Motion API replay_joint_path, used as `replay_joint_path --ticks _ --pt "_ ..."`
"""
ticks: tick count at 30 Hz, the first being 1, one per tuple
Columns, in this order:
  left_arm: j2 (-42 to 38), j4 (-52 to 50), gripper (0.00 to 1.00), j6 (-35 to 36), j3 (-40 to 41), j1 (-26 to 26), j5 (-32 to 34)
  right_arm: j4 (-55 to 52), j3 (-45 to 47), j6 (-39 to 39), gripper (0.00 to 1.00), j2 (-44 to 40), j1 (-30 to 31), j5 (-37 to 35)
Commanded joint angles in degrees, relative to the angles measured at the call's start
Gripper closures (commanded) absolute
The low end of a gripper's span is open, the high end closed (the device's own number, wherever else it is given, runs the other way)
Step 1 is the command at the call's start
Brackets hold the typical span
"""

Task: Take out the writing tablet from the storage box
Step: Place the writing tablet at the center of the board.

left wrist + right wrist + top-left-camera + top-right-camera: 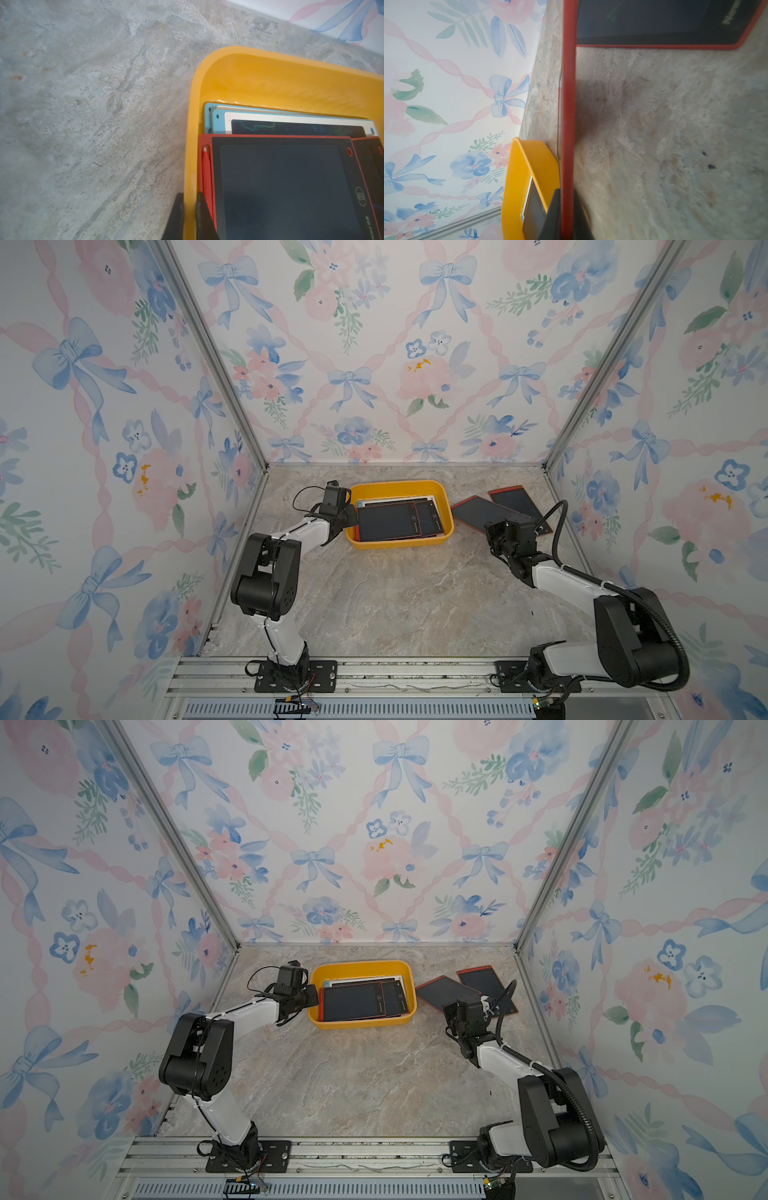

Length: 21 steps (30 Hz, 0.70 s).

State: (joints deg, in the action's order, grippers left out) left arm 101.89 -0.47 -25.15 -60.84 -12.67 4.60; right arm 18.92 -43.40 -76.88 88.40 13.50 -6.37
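The left pincer (189, 195) is pinched shut on the side wall of the shallow yellow-orange plastic storage box (440, 493). One finger is inside the box and one is outside. The right pincer (568, 193) is squeezed shut on the edge of a flat black writing tablet with a red frame (473, 509). This tablet is out of the box, just beside it, over the grey stone-look table (415, 593). I cannot tell if it touches the table. Another red-framed black tablet (513, 499) lies flat on the table close by. Inside the box a big red-framed tablet (386, 520) lies on top, with a thin red pen (206, 172) in its side. Blue and white tablets (218, 120) lie under it.
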Motion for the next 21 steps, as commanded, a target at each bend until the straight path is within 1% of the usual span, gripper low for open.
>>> replay_joint_path --ticks 1,12,19,21 --pt "0.7 -3.3 1.00 0.1 0.6 0.5 -0.5 -0.8 2.0 -1.4 0.91 2.6 1.0 -1.6" --pt "1.1 -3.3 1.00 -0.1 0.5 0.5 -0.7 1.9 5.0 -4.2 0.86 4.6 2.0 -1.3" --pt "0.9 -3.2 1.00 -0.1 0.4 0.4 -0.6 1.7 5.1 -4.2 0.79 4.9 2.1 -1.0" --pt "1.0 -3.3 1.00 -0.2 0.5 0.4 -0.6 1.4 5.1 -4.3 0.75 5.1 2.1 -0.9"
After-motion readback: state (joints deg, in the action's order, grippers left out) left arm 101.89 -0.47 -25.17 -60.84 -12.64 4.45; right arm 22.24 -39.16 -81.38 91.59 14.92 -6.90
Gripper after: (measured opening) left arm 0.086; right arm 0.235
